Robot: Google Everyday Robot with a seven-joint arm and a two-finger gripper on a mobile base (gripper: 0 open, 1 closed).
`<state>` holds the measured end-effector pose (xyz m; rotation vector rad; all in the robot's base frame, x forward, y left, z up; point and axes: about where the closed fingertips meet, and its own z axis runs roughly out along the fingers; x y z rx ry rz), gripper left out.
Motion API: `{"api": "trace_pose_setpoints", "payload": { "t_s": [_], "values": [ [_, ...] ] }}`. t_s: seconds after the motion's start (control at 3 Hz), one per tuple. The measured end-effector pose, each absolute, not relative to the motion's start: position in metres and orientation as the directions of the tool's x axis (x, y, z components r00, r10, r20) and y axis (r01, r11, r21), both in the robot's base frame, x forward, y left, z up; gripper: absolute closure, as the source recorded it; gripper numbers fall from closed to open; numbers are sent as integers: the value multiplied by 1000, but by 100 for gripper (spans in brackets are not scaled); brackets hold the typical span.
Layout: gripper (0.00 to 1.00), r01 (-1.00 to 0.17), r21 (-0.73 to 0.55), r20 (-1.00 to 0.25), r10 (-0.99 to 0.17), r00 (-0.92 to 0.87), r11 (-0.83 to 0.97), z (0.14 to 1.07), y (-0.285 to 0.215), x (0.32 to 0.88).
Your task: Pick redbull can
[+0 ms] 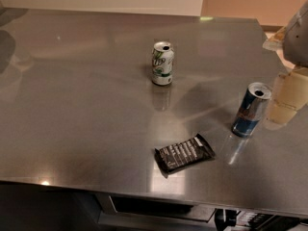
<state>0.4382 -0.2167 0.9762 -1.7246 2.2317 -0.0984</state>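
My pincer [285,101] hangs at the right edge of the view, just beside the redbull can [250,110], on its 3 o'clock side. It is released.

The can stands on the steel table [72,105], at about 4 o'clock from the white and green can [162,63] and at 2 o'clock from the black wrapped bar [184,153], apart from both.

The step in hand, as I judge it, is the final approach. To do it well I should come down from above, square across the can, centre on its mid-body and only then grip, gently. A tall slim can will likely tip if I nudge one side first.

The can is upright: its long axis rises from the table, base down, with the silver top and its dark opening facing up. It seems to lean slightly toward 1 o'clock here, which I take for the camera's angle, not a real tilt.
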Motion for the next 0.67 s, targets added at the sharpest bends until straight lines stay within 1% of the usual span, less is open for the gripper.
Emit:
{"api": "trace_pose_setpoints", "payload": {
  "t_s": [0.33, 0.67],
  "values": [
    [0, -932, -247, -218, -952, -213, 265, 977, -219, 440],
    [0, -932, -217, -276, -934, -227, 291, 969, -231, 455]
  ]
}}
